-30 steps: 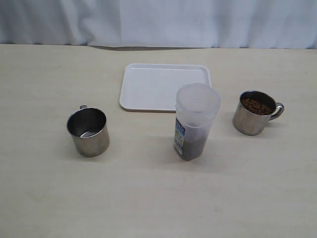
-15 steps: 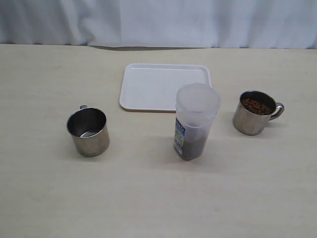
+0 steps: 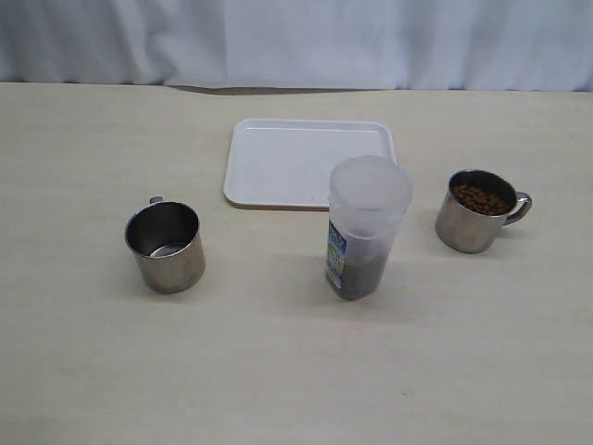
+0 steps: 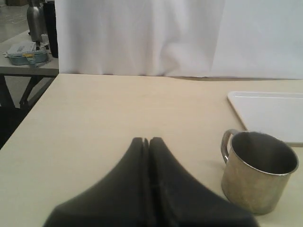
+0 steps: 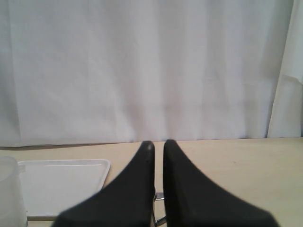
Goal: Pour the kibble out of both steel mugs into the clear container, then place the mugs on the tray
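A: On the worktop, what stands where?
B: Well apart, the left mug looks empty and the right mug holds kibble. Between them is the container, just in front of the tray.
A: Hands?
B: Both pressed together, holding nothing: left hand, right hand.

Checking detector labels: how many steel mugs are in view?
2. One steel mug stands left of the clear container, with no kibble visible inside. The other stands right of it, holding kibble. Neither is on the tray. Nothing suggests a hidden one.
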Robot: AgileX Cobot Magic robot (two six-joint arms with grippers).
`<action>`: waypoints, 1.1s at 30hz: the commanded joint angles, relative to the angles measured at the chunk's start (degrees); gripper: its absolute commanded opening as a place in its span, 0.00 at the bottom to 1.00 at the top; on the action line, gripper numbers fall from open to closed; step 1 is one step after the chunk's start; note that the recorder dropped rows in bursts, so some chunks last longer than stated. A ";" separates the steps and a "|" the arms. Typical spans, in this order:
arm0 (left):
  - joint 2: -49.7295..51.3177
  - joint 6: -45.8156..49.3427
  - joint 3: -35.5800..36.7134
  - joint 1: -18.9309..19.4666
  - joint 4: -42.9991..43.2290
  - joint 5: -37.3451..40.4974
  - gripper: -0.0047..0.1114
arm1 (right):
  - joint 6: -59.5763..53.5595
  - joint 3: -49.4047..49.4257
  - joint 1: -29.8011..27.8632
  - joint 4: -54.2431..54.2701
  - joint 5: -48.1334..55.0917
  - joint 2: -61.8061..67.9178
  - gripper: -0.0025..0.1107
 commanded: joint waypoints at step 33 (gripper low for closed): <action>-0.12 -1.98 0.09 -0.36 1.98 -7.33 0.04 | -0.40 0.21 -0.26 0.05 -0.49 -0.21 0.07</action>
